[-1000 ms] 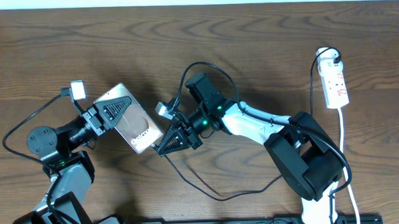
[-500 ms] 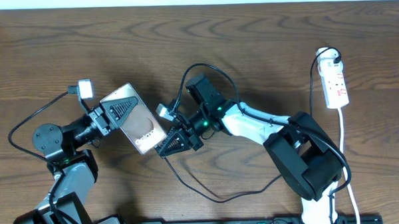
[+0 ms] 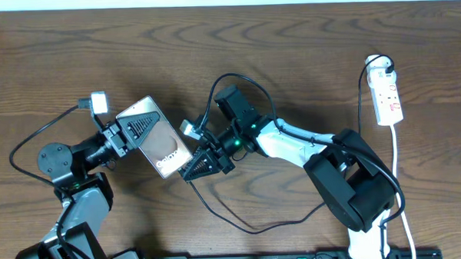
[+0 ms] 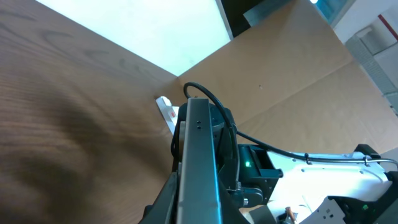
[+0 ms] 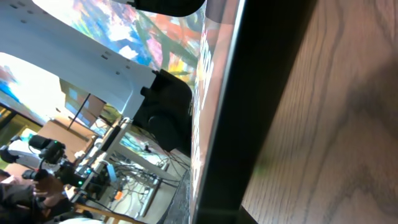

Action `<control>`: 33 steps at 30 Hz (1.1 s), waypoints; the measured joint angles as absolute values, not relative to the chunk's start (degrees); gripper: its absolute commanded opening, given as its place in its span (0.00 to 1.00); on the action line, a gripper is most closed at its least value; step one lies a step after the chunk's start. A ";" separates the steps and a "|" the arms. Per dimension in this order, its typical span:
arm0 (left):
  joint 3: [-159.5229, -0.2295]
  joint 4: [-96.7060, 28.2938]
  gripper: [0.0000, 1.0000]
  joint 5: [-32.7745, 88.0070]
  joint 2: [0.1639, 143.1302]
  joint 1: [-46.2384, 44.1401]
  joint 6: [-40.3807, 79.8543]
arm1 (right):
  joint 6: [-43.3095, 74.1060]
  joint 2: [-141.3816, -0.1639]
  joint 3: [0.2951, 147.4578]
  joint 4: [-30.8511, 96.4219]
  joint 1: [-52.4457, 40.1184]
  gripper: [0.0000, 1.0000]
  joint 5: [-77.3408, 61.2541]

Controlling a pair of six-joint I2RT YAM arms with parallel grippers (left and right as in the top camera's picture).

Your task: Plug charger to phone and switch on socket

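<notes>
– Dark wooden table point(image 3: 305, 50) fills the overhead view, with a pale strip along its far edge. Where is the phone?

– Left of the middle, lifted at a tilt. The left gripper point(image 3: 142, 123) is clamped on the phone point(image 3: 160, 143) at its upper left end, and one ribbed black finger lies across the glossy grey face. White lettering shows near the lower right end.

– Does the left wrist camera agree?

– Yes. It sees the phone point(image 4: 198, 168) edge-on, a thin metal band running up between the fingers, with the right arm behind it.

– And the right gripper?

– The right gripper point(image 3: 186, 172) has its fingers drawn together, tips right at the phone's lower right end. Its own camera is filled by the phone's dark edge point(image 5: 249, 112), the wood on one side of it and the left arm and the room on the other, so the fingertips do not show there.

– Is the charger in that grip?

– I cannot tell. The charger point(image 3: 253, 231), a thin black cable, comes out from under those fingertips, loops toward the near edge and runs back toward the right arm's base. The plug tip itself is hidden.

– The socket?

– The socket point(image 3: 388, 95) lies far right near the far edge, well apart from both grippers. It is white with small red marks, a black plug point(image 3: 386, 62) sits at its far end, and a white cord point(image 3: 399, 177) trails toward the near edge.
</notes>
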State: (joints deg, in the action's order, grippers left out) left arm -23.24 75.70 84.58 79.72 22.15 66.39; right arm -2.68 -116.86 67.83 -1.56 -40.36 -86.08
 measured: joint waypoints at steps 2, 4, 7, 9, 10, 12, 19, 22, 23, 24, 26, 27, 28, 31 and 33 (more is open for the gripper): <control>-23.35 75.72 0.07 84.66 79.72 22.17 66.17 | -1.78 -116.99 67.70 -3.31 -40.36 0.01 -86.13; -23.51 75.75 0.07 84.66 79.72 22.17 65.95 | -0.69 -117.38 67.68 -4.99 -40.36 0.01 -86.26; -23.59 75.81 0.07 84.68 79.72 22.17 65.73 | 0.71 -117.71 67.64 -6.85 -40.36 0.01 -86.61; -23.64 75.92 0.07 84.55 79.72 22.17 65.73 | 1.61 -117.73 67.59 -7.70 -40.32 0.01 -86.67; -23.68 75.92 0.08 84.53 79.72 22.17 65.73 | 1.85 -117.73 67.53 -7.99 -40.29 0.01 -86.67; -23.73 75.92 0.07 84.51 79.72 22.17 65.73 | 2.39 -117.73 67.48 -8.40 -40.25 0.01 -86.72; -23.73 75.94 0.07 83.88 79.72 22.17 65.58 | 2.85 -117.73 67.42 -8.91 -39.75 0.01 -86.61; -23.73 75.96 0.08 83.48 79.72 22.17 65.30 | 3.53 -117.73 67.42 -10.37 -39.20 0.01 -86.59; -23.73 76.05 0.07 83.24 79.72 22.17 65.23 | 3.88 -117.73 67.40 -10.90 -39.05 0.01 -86.61; -23.75 76.12 0.08 82.98 79.72 22.17 65.10 | 4.27 -117.73 67.37 -11.62 -38.87 0.01 -86.56; -23.88 76.14 0.07 82.41 79.72 22.17 65.04 | 5.96 -117.73 67.26 -14.39 -38.44 0.01 -86.59; -23.99 76.16 0.08 82.17 79.72 22.17 64.90 | 6.46 -117.75 67.20 -15.31 -38.28 0.01 -86.61; -24.16 76.16 0.07 81.95 79.72 22.17 64.88 | 7.53 -117.75 67.09 -16.97 -38.09 0.01 -86.61; -24.47 76.18 0.08 81.56 79.72 22.20 64.88 | 10.31 -117.75 66.92 -20.47 -37.71 0.01 -86.65; -24.51 76.20 0.08 81.38 79.72 22.26 64.88 | 11.68 -117.75 66.89 -21.63 -37.54 0.01 -86.63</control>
State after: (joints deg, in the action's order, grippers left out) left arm -24.51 76.20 81.38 79.72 22.26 64.88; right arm 11.68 -117.75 66.89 -21.63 -37.54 -86.63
